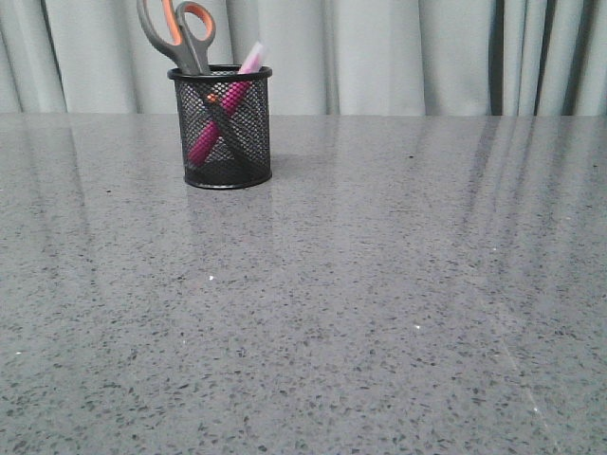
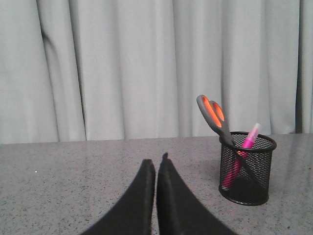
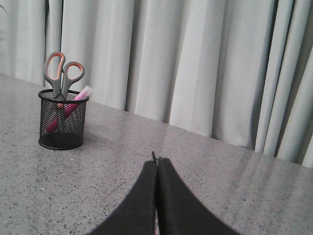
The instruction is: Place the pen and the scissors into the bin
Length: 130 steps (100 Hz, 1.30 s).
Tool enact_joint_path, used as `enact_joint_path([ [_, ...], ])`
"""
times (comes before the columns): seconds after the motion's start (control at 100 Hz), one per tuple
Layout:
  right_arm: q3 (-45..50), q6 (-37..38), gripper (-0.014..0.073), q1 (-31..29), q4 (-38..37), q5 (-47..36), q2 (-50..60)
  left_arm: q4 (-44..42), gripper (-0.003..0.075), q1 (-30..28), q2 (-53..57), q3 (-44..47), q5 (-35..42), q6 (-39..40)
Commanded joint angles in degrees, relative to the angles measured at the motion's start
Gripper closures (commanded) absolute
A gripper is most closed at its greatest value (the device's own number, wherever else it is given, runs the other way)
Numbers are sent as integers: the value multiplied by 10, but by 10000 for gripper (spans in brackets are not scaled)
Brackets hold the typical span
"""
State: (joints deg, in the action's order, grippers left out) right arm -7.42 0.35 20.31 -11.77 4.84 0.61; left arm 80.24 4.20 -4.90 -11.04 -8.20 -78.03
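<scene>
Though mesh veils bin contents, scissors, pen inside; both grippers clenched, empty.

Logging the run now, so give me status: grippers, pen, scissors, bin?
Left gripper shut, empty. Right gripper shut, empty. Pen and scissors both standing in the bin, crossed. Nothing in the way.

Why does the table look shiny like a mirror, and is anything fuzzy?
Front view: the polished table mirrors the curtain as pale streaks, and a faint reflection lies below the bin. Left wrist view: the left gripper, close to the lens, looks dark and soft-edged; the scissors look fairly sharp. Right wrist view: the same soft look on the right gripper.
</scene>
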Motion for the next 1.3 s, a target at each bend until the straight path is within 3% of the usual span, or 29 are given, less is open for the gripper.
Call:
enact_joint_path([
  [0.0, -14, -4, 669, -3, -2, -38, 8, 8, 742, 4, -5, -14, 7, 5],
  [0.08, -14, -4, 669, -3, -2, -38, 8, -34, 741, 4, -5, -14, 21, 24],
  [0.13, -14, -4, 669, -3, -2, -38, 8, -105, 742, 4, -5, -14, 31, 97],
  [0.18, -14, -4, 669, -3, -2, -38, 8, -235, 742, 1, -5, -13, 39, 228],
  [0.23, -14, -4, 669, -3, -2, -38, 8, -419, 742, 1, -5, -9, 48, 419],
  [0.3, -14, -4, 669, -3, -2, -38, 8, -606, 742, 1, -5, 5, 68, 634],
  [0.37, -14, -4, 669, -3, -2, -38, 8, -720, 742, 1, -5, 28, 90, 740],
  [0.69, -14, -4, 669, -3, -2, -38, 8, -739, 742, 2, 56, 125, 118, 756],
  [1.29, -14, -4, 669, -3, -2, -38, 7, -736, 742, 2, 66, 124, 99, 756],
])
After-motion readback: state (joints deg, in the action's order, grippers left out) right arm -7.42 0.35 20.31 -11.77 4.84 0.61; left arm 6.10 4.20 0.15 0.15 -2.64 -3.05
